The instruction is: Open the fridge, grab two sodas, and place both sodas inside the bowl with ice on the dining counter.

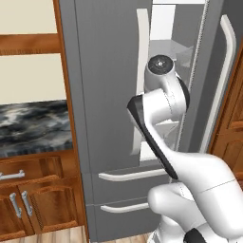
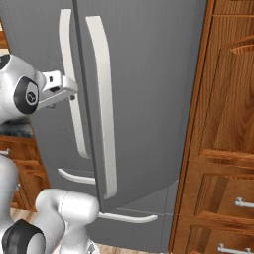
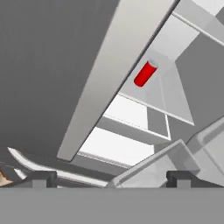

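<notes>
The grey fridge (image 1: pixel 104 71) fills the view, and its right door (image 2: pixel 149 74) stands ajar. White shelves show through the gap (image 1: pixel 163 28) between the doors. My gripper (image 3: pixel 111 179) is open, with its dark fingertips (image 3: pixel 41 177) spread wide and nothing between them. It points into the gap beside the left door's long white handle (image 3: pixel 105 74). In the right base view the white hand (image 2: pixel 58 85) sits just left of that handle (image 2: pixel 74 99). A red can (image 3: pixel 145 73) lies on a white shelf inside. The bowl and the dining counter are out of view.
Brown wooden cabinets (image 2: pixel 223 124) stand close on the fridge's right. A marbled countertop (image 1: pixel 33 123) over wooden drawers (image 1: pixel 33 199) lies to the left. Two lower fridge drawers (image 1: pixel 123 175) with white handles sit below the doors. The right door's handle (image 1: pixel 228 57) juts outward.
</notes>
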Robot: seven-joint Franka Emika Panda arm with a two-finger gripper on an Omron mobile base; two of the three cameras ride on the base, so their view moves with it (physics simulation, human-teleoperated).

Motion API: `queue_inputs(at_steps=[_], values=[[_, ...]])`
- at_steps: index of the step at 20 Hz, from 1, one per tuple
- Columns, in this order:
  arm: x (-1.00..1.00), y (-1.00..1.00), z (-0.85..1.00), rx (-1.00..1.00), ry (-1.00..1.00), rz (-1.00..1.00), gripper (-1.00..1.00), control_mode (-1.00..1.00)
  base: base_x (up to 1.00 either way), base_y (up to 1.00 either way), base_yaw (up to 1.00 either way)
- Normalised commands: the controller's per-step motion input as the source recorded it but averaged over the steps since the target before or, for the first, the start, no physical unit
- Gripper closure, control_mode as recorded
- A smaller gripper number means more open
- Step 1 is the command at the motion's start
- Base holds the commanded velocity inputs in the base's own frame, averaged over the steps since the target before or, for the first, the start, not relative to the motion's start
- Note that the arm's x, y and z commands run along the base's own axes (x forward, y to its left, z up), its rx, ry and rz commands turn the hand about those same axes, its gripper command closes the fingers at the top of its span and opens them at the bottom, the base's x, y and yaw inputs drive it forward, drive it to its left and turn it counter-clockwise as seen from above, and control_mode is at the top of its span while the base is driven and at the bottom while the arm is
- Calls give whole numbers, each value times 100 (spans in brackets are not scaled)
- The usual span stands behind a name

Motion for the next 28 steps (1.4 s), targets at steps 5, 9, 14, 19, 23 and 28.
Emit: queue_inputs(at_steps=[5,9,14,19,23,28], values=[[46,-26,-19,-2,1,3,-100,-100,0,0,0],[68,-14,-12,0,6,8,-100,-100,0,0,0],[21,-9,-13,0,7,3,-100,-100,0,0,0],[-4,-23,-17,0,4,0,-100,-100,0,0,0],[-11,-34,-16,0,4,0,-100,-100,0,0,0],[-36,-37,-15,0,1,0,-100,-100,0,0,0]])
